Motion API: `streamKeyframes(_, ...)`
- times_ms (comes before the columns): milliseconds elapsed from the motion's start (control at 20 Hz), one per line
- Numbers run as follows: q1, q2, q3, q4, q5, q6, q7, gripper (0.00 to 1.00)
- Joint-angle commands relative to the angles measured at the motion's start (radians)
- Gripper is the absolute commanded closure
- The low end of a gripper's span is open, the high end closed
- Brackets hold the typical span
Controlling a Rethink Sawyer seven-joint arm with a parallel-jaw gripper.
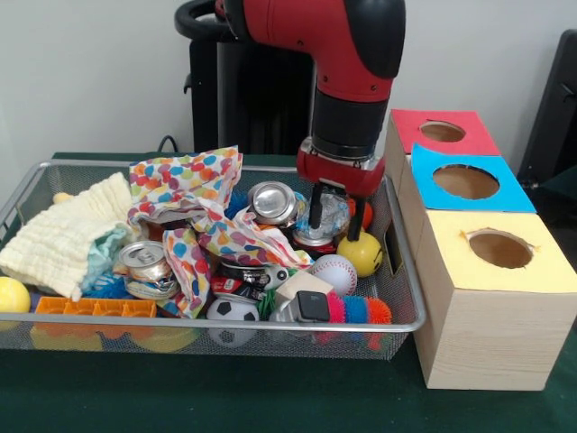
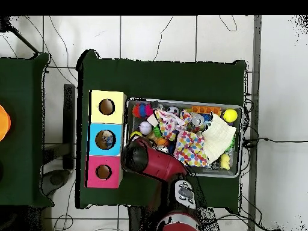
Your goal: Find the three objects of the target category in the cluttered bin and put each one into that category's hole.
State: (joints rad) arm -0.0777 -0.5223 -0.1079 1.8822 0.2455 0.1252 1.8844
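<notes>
Reaching down, arm point(image 1: 347, 81) enters bin point(image 1: 397, 320).

cloth point(image 1: 194, 203) white w/ multicolour dots | towel point(image 1: 63, 236) pale yellow | boxes: red point(image 1: 442, 132) / blue point(image 1: 469, 180) / yellow tops point(image 1: 500, 253)

Table point(image 1: 270, 397) under dark green cloth. Directly on it: wire-mesh bin point(image 1: 225, 336); just beside bin, row of three wooden boxes, each with one top hole: yellow box point(image 1: 491, 302), blue box point(image 1: 469, 183), red box point(image 1: 442, 132).

Red arm point(image 1: 347, 41), black joint bands, silver wrist ring, red gripper point(image 1: 338, 216) housing, black jaws.
</notes>
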Motion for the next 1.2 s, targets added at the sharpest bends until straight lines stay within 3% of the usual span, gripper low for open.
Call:
streamKeyframes(50, -0.003, -0.069, -0.001, -0.036, -0.035, 0.194, 0.075, 0.00)
streamKeyframes(300, -0.043, -0.053, 0.039, 0.016, -0.059, 0.119, 0.079, 0.00)
streamKeyframes(950, -0.079, 0.018, 0.064, 0.003, -0.110, 0.049, 0.087, 0.00)
streamKeyframes(1200, -0.109, -0.003, 0.077, 0.067, -0.144, 0.021, 0.095, 0.00)
